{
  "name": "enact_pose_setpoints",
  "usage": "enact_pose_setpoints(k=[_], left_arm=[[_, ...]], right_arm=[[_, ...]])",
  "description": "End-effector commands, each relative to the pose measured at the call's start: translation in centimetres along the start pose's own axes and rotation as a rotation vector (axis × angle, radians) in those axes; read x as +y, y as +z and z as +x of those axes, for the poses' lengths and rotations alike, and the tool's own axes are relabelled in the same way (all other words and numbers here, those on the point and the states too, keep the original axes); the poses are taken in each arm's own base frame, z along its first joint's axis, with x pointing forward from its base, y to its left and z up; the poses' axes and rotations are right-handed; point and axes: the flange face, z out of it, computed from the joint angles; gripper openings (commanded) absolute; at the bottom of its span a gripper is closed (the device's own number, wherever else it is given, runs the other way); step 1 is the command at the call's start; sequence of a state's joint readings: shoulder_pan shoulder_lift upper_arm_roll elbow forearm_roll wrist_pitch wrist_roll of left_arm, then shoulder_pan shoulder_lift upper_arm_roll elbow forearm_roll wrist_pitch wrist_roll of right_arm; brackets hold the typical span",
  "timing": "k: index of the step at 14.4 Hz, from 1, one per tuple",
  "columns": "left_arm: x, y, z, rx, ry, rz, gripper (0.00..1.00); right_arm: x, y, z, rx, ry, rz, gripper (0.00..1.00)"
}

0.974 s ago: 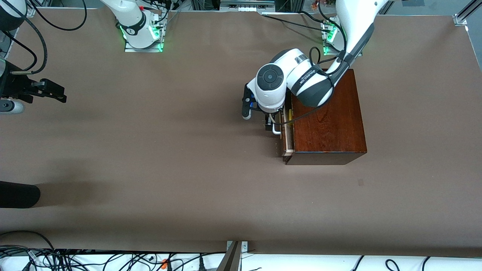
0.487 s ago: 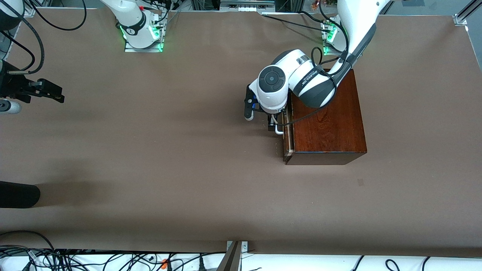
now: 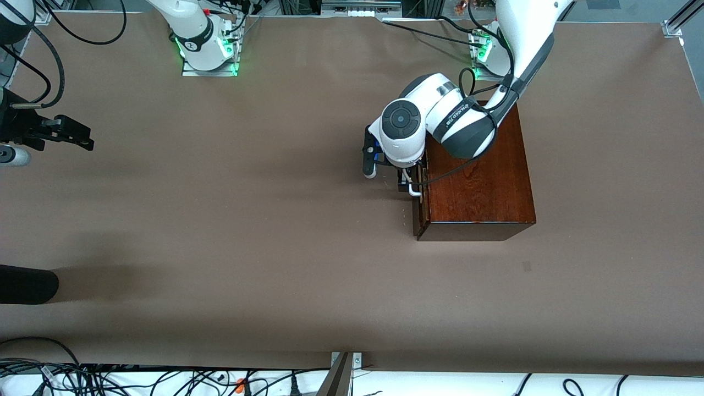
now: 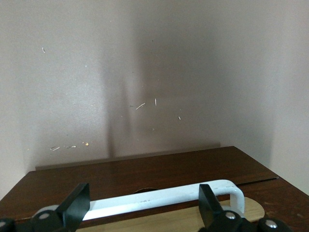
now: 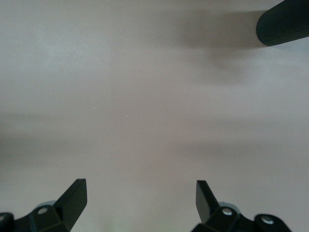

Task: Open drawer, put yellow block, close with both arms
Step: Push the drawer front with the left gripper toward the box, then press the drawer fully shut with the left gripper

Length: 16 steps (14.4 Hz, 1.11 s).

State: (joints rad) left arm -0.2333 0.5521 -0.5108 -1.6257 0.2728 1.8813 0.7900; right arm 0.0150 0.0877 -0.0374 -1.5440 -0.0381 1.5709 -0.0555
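Note:
The reddish-brown box (image 3: 478, 181) stands at the left arm's end of the table. Its drawer (image 3: 416, 212) is pushed almost fully in; only a thin strip of its front shows. My left gripper (image 3: 410, 181) is open at the white bar handle (image 3: 413, 190). In the left wrist view the handle (image 4: 159, 197) lies between the two spread fingers of the left gripper (image 4: 143, 205), against the dark front panel (image 4: 145, 171). The yellow block is hidden. My right gripper (image 3: 77, 135) is open and empty over bare table at the right arm's end, also in its wrist view (image 5: 141, 193).
A black rounded object (image 3: 27, 284) reaches in at the table's edge at the right arm's end, nearer the front camera; it also shows in the right wrist view (image 5: 285, 24). Cables lie along the table's near edge (image 3: 165, 379). The brown table (image 3: 247, 231) spreads between the arms.
The left gripper has moved toward the box with the handle, and the drawer has slid in. The yellow sliver seen inside it is now covered. The right gripper barely moved.

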Motion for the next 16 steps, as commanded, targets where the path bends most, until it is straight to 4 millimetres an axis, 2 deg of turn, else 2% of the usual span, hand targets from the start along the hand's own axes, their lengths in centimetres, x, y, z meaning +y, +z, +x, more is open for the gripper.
enact_pose_setpoints(k=[1, 3, 4, 5, 7, 9, 12, 16], left_arm=[[0.6, -2.9, -0.9, -0.02, -0.062, 0.052, 1.0], [1.7, -5.4, -0.6, 0.009, -0.14, 0.073, 1.0], [2.6, -7.5, -1.0, 0.034, -0.202, 0.07, 1.0], [2.9, -8.9, -2.1, 0.049, -0.273, 0.046, 1.0], [2.6, -12.4, -6.4, 0.066, -0.416, 0.023, 1.0], [1.2, -15.0, -11.2, 0.07, -0.532, 0.005, 1.0], [0.7, -18.8, -18.3, 0.057, -0.671, 0.006, 1.0], [-0.9, -22.4, -27.1, 0.105, -0.826, 0.038, 1.0]], right_arm=[[0.2, -0.7, -0.1, 0.014, 0.006, 0.018, 1.0], [0.2, -0.7, -0.1, 0.014, 0.006, 0.018, 1.0], [0.2, -0.7, -0.1, 0.014, 0.006, 0.018, 1.0], [0.2, -0.7, -0.1, 0.014, 0.006, 0.018, 1.0], [0.2, -0.9, -0.1, 0.019, 0.006, 0.017, 1.0], [0.2, -0.9, -0.1, 0.019, 0.006, 0.017, 1.0], [0.2, -0.9, -0.1, 0.019, 0.007, 0.017, 1.0], [0.2, -0.9, -0.1, 0.019, 0.008, 0.017, 1.0]])
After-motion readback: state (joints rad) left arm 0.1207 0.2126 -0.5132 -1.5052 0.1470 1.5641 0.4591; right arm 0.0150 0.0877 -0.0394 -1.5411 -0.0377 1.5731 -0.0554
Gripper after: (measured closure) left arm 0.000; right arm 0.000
